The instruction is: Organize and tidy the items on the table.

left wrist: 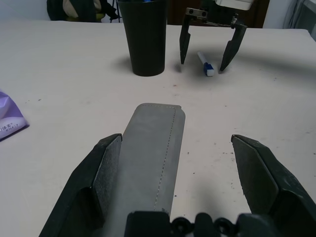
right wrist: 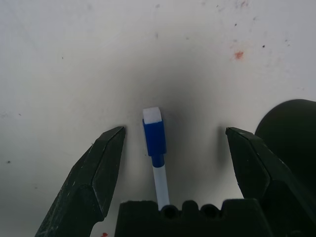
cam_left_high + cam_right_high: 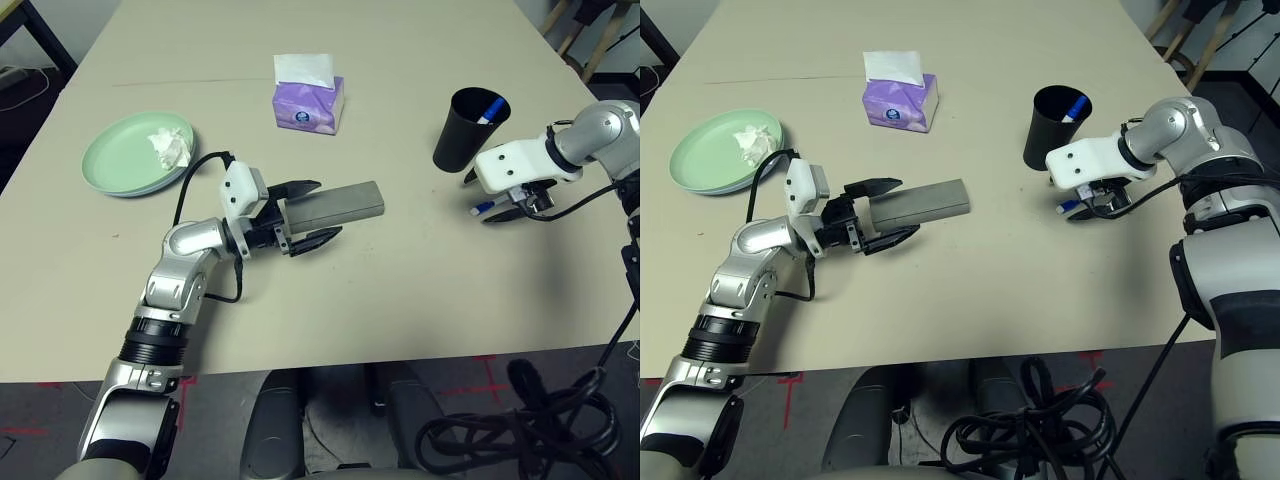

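Observation:
The grey oblong glasses case lies mid-table between the fingers of my open left gripper; in the left wrist view the case rests against one finger, with a gap to the other. My right gripper hangs open straight over a white-blue marker lying on the table. Just beside it stands the black cup with another marker in it. At the far left, a mint green plate holds crumpled white tissue. Sunglasses are out of view, and the light blue plate shows beneath the green one.
A purple tissue box stands at the back centre of the beige table. Black cables lie on the floor beyond the table's near edge. Wooden furniture legs show at the far right corner.

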Robot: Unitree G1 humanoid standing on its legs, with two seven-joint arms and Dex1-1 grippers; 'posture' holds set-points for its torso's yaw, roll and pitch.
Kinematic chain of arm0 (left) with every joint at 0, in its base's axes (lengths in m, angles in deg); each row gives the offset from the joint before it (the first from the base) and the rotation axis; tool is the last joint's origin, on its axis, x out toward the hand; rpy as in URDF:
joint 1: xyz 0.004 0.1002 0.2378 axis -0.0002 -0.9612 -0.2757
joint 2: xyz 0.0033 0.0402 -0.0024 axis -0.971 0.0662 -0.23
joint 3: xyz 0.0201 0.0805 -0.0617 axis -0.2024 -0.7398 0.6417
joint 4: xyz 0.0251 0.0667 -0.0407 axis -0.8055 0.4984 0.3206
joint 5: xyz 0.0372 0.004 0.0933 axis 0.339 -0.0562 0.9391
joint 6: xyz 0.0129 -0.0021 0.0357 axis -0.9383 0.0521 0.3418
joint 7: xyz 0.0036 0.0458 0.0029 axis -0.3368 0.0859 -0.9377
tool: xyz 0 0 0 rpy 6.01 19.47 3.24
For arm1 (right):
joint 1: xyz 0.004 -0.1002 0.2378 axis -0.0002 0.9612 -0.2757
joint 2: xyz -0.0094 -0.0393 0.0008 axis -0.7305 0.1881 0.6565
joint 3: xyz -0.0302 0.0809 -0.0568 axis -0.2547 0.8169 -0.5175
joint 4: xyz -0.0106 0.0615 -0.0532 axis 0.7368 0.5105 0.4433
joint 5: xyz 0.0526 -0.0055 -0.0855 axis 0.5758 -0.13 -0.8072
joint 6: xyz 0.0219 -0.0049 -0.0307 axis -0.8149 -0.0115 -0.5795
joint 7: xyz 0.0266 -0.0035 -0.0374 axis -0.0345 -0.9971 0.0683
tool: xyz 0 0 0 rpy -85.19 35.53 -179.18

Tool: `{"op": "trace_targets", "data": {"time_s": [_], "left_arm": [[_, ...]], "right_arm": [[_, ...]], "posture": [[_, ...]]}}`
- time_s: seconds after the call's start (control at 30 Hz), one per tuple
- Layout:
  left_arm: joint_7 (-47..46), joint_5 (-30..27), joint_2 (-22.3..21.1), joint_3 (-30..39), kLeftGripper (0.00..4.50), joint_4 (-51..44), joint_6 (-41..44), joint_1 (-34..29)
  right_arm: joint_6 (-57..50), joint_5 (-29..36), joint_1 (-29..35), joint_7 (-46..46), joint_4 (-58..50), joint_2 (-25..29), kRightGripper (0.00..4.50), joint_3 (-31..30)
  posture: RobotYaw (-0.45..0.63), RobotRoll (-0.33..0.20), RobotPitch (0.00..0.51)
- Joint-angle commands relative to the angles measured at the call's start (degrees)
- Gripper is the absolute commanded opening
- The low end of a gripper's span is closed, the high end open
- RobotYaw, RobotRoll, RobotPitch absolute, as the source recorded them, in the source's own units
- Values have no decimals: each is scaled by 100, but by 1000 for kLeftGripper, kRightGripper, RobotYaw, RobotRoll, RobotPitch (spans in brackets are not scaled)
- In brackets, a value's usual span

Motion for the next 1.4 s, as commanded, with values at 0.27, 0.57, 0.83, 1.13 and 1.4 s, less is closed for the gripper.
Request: {"op": "trace_targets", "data": {"time_s": [0.27, 0.57, 0.83, 1.13, 1.4], "left_arm": [[-175, -18, 32, 31, 4500, -258, 9, -208], [-264, -26, 8, 53, 4500, -314, 13, -250], [-292, -35, -31, 83, 4500, -402, 54, -307], [-296, -36, -42, 86, 4500, -435, 105, -279], [-285, -22, -27, 75, 4500, -388, 109, -212]], "right_arm": [[316, -454, -319, 108, 172, 28, 4480, -235], [205, -493, -427, 591, 257, -12, 4480, -229], [210, -561, -300, 524, 261, -96, 4480, -264], [193, -589, -254, 856, 256, -97, 1607, -291], [138, -533, -271, 1095, 255, -71, 394, -217]], "posture": [[140, 0, 275], [155, 0, 272], [163, 0, 272], [162, 0, 269], [157, 0, 259]]}}
